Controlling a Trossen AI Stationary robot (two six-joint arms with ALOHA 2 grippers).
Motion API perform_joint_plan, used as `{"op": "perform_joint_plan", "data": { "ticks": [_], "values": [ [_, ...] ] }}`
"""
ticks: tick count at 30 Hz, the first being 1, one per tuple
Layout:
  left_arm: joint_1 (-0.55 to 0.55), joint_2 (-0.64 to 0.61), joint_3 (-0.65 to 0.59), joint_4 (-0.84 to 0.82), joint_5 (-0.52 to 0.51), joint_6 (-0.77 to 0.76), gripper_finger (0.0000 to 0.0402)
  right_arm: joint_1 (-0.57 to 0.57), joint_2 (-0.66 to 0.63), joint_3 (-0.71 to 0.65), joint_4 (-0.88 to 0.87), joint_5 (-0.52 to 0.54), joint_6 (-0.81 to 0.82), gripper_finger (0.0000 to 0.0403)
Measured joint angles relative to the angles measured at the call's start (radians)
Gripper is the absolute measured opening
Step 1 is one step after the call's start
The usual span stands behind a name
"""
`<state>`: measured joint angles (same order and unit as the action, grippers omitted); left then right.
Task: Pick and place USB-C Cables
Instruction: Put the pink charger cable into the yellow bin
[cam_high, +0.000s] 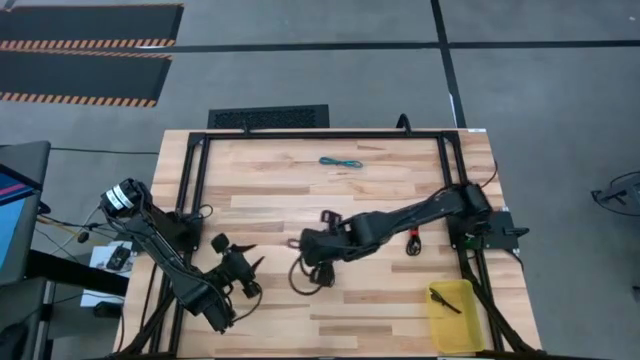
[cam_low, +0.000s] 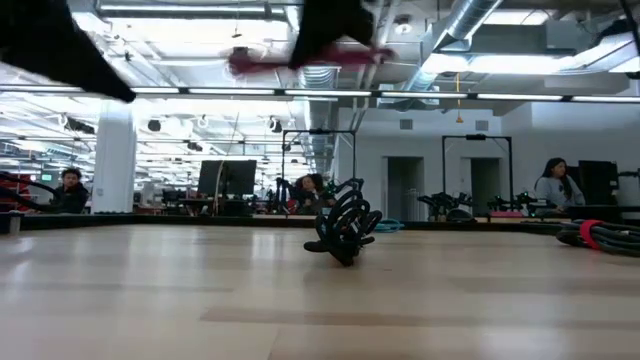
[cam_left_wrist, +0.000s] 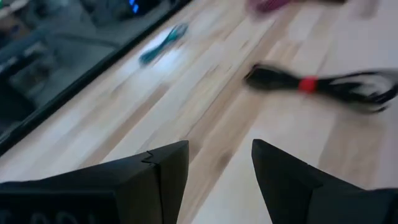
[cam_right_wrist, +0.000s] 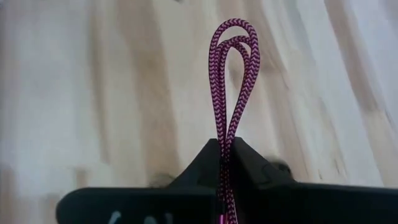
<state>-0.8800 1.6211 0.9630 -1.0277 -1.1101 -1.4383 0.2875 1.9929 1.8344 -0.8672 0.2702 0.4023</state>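
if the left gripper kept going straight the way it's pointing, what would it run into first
Probably bare table at first. The left gripper, fingers open, points across the wood between the teal cable and the black cable with the red band. Depth is hard to judge, but neither seems dead ahead.

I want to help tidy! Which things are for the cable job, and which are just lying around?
For the job:
pink cable, pinched in the right jaws
teal cable
black cable
yellow bin

Just lying about:
grille
striped mats
screen
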Motion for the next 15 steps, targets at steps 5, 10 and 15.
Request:
{"op": "perform_joint_plan", "data": {
  "ticks": [5,10,15],
  "values": [
    [0.033,0.000,0.000,0.173,-0.050,0.196,0.0169,0.029,-0.180,-0.222,0.088,0.047,0.104,0.0023],
    [0.082,0.000,0.000,0.284,-0.050,0.340,0.0169,0.067,-0.318,-0.394,0.096,0.070,0.221,0.0024],
    [0.141,0.000,0.000,0.377,-0.050,0.512,0.0169,0.122,-0.429,-0.466,-0.046,0.082,0.362,0.0029]
  ]
}}
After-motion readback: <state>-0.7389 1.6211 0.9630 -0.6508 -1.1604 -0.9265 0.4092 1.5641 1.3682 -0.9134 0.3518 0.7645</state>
